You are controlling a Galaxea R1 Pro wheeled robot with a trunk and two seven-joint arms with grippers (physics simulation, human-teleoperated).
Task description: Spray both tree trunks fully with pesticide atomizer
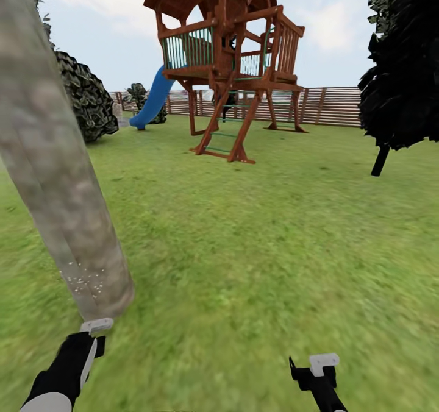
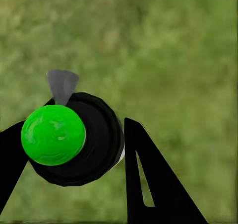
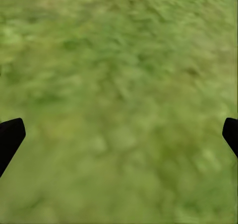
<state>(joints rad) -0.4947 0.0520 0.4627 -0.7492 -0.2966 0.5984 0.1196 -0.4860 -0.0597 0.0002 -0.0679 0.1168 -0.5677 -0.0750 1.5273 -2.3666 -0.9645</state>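
**Clerk:** Item one, your left gripper [image 2: 74, 149]: two black fingers closed around a black round-bodied pesticide atomizer with a bright green dome cap [image 2: 53, 134] and a small grey nozzle [image 2: 62, 84]. The pick-up step counts as done; you have the bottle in hand above the blurred green grass lawn [image 2: 178, 60].

**Operator:** And where does the trunk sit from that hand?

**Clerk:** Item two, the thick, straight, mottled grey-brown tree trunk [image 1: 55, 174]: just ahead of your left gripper [image 1: 91, 339], rising and leaning away from it, its flared base nearly meeting the white fingertip piece. Item three, the pesticide, a small scatter of tiny white specks [image 1: 85, 281]: low on the bark, just above the gripper. The rest of the column carries no specks that I can see, so I judge this trunk only begun at its foot.

**Operator:** The right hand?

**Clerk:** Item four, your right gripper [image 3: 119, 134]: black fingertips spread wide, nothing between them, grass beneath. In the head view it hangs off to the right of the left one [image 1: 317, 372], well apart from the trunk.

**Operator:** What is outstanding?

**Clerk:** As I read it: the remaining height of this trunk, then the second tree entire. Beyond your grippers stand a reddish-brown wooden play tower with a blue slide [image 1: 228, 64] and a slatted fence [image 1: 329, 104]; I cannot pick out a second bare grey trunk there.
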